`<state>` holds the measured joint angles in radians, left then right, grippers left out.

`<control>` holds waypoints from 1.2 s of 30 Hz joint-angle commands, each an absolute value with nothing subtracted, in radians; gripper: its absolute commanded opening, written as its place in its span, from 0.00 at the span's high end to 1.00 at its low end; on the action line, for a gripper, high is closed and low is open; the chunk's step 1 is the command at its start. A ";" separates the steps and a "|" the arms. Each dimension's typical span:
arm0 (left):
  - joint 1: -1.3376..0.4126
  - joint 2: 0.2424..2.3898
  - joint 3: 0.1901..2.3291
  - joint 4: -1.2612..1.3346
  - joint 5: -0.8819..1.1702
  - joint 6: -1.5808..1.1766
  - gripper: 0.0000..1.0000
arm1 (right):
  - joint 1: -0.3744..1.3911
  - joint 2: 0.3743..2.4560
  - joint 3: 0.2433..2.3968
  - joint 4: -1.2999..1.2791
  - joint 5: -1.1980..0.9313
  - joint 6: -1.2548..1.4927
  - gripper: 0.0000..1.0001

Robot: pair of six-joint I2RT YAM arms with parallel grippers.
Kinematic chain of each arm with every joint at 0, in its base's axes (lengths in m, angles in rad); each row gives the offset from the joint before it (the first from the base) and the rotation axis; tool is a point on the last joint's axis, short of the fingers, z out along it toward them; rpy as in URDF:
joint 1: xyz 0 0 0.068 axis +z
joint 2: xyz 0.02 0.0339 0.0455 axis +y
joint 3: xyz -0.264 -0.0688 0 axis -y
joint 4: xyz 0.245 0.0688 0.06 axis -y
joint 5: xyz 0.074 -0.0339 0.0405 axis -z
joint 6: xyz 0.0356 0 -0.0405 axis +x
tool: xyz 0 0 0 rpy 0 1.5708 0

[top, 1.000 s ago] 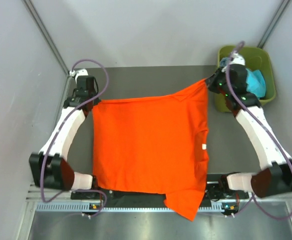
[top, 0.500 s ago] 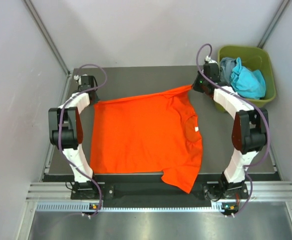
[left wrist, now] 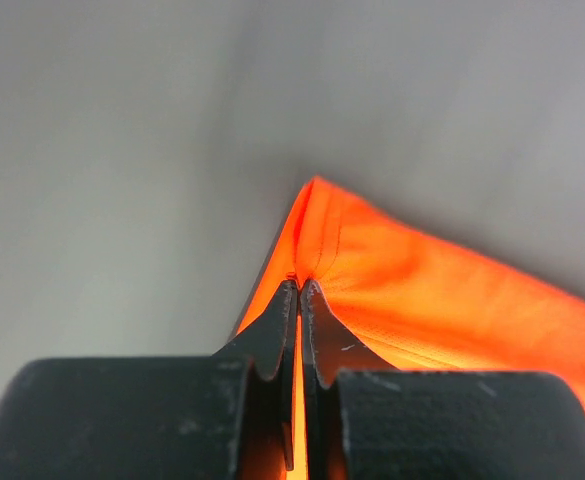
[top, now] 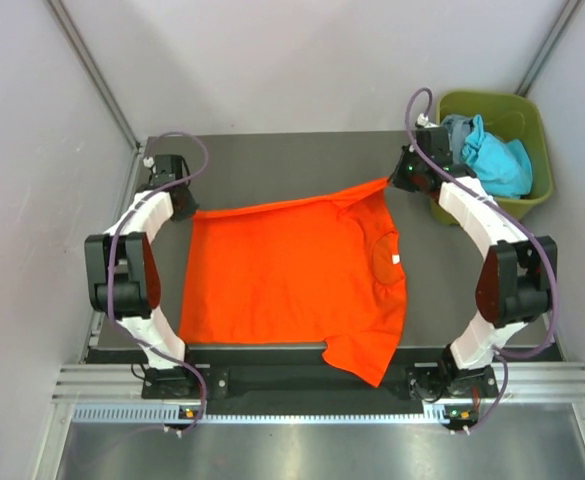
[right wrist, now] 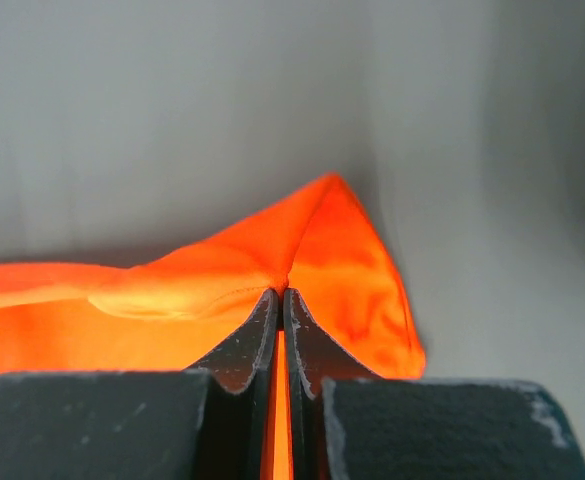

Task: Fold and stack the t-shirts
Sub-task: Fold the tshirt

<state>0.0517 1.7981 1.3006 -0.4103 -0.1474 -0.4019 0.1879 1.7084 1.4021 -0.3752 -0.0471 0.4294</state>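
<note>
I have the left gripper (top: 180, 205) pinched tight on the far left corner of the orange t-shirt (top: 292, 270). The right gripper (top: 400, 181) is clamped on its far right corner. The shirt lies spread on the dark table (top: 272, 160), with the near sleeve over the front edge. A teal t-shirt (top: 499, 162) and a grey t-shirt (top: 458, 130) sit in the green bin (top: 533, 118), far right.

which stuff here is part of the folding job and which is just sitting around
Job: orange t-shirt, held at two corners by the left tool and right tool.
Lying about: olive-green bin holding the teal shirt and grey shirt; table.
</note>
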 commanded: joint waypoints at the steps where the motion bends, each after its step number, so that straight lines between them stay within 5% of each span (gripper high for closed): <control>1: 0.055 1.645 1.232 -0.485 -0.172 -0.419 1.00 | 0.201 1.585 1.339 -0.436 -0.064 0.414 1.00; 18: 0.055 1.537 1.069 -0.577 -0.107 -0.420 1.00 | 0.212 1.353 1.033 -0.503 -0.091 0.439 1.00; 36: 0.055 1.669 1.062 -0.528 -0.140 -0.391 1.00 | 0.213 1.381 0.962 -0.492 -0.104 0.442 1.00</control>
<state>0.0517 1.6653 1.0634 -0.5652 -0.1177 -0.4137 0.2070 1.3983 0.9798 -0.4995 -0.1017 0.4335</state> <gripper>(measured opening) 0.020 0.009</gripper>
